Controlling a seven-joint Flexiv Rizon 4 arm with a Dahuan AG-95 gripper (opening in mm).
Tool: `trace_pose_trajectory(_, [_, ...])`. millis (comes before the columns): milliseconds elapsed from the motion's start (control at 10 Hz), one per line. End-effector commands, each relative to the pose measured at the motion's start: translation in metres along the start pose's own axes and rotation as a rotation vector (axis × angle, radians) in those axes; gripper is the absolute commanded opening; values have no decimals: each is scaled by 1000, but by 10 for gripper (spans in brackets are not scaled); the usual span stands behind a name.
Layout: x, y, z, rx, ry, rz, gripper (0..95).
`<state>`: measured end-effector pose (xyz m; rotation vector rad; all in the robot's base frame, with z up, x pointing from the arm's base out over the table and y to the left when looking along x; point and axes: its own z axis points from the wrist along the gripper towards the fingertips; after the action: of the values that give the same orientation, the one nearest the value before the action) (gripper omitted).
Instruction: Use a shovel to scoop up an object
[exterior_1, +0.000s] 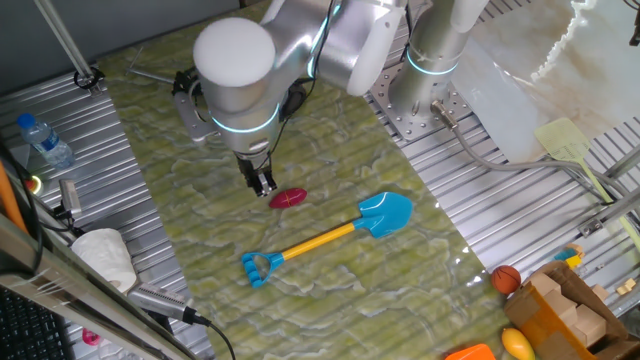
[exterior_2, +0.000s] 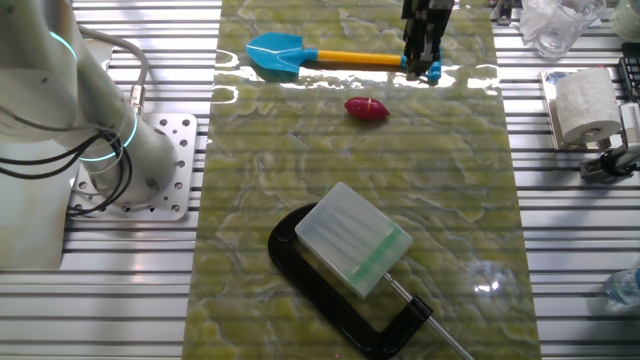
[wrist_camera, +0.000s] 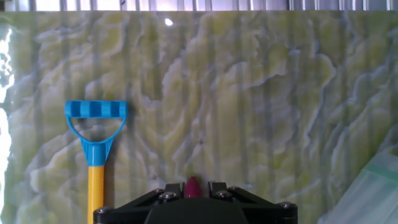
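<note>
The shovel (exterior_1: 330, 238) lies flat on the green mat, its blue blade (exterior_1: 387, 213) to the right and its blue D-shaped end (exterior_1: 258, 267) to the front left. It also shows in the other fixed view (exterior_2: 285, 55), and its D end in the hand view (wrist_camera: 96, 118). The dark red oval object (exterior_1: 287, 198) lies on the mat just behind the shaft, also in the other fixed view (exterior_2: 367, 108). My gripper (exterior_1: 264, 185) hangs empty just left of the object, fingers pointing down, with a narrow gap between them. In the hand view the object's tip (wrist_camera: 193, 186) shows in that gap.
A pale translucent plastic box with a black C-clamp lies on the mat's near side in the other fixed view. An orange ball (exterior_1: 506, 278) and boxes sit off the mat at the right. A water bottle (exterior_1: 45, 140) and a paper roll (exterior_2: 585, 103) stand beside the mat.
</note>
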<state>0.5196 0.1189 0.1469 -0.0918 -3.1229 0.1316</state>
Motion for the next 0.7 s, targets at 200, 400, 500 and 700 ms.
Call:
trace_pose_trajectory(200, [1, -1, 0, -81, -56, 11, 190])
trace_pose_trajectory(400, [1, -1, 0, -92, -77, -62, 190])
trace_pose_trajectory(500, [1, -1, 0, -87, -82, -81, 190])
trace_pose_trajectory(700, [1, -1, 0, -85, -84, -195, 190])
